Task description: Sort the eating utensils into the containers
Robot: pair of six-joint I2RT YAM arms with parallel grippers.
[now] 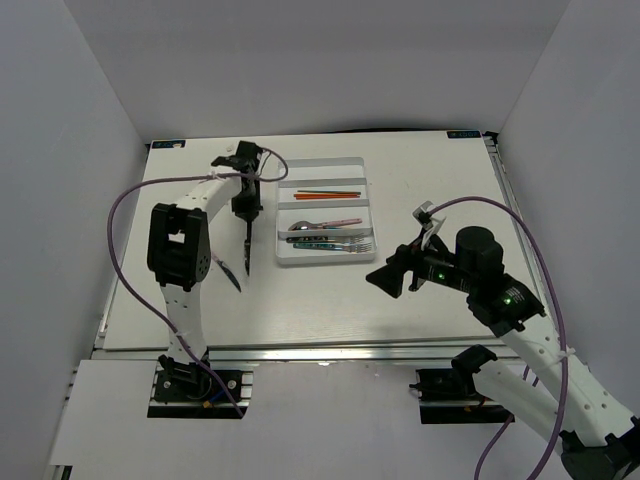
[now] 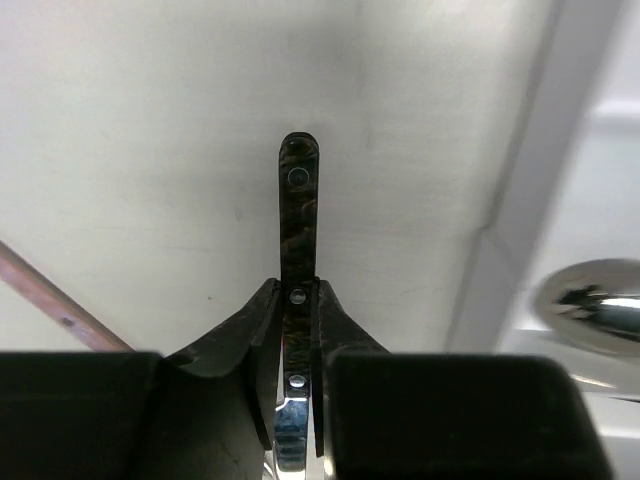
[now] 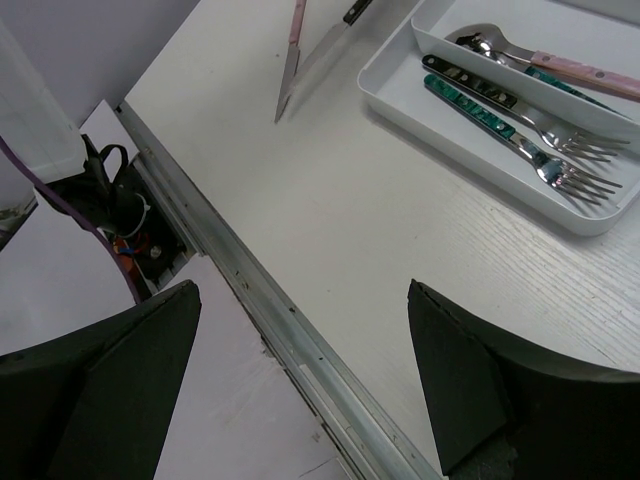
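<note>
My left gripper (image 1: 246,212) is shut on the dark handle of a knife (image 1: 247,250), just left of the white tray (image 1: 283,262). In the left wrist view the fingers (image 2: 262,330) clamp the handle (image 2: 298,215) above the table. A pink-handled knife (image 3: 294,45) lies on the table to the left, by the left arm (image 1: 230,273). In the tray lie orange-red chopsticks (image 1: 328,193), a pink-handled spoon (image 1: 325,224) and forks (image 1: 338,243). My right gripper (image 1: 385,281) is open and empty over the table, right of the tray's near corner.
The tray's rim (image 2: 515,210) and the spoon bowl (image 2: 590,305) are close on the right of the held knife. The table's metal front rail (image 3: 290,320) runs under my right gripper (image 3: 300,295). White walls enclose the table on three sides.
</note>
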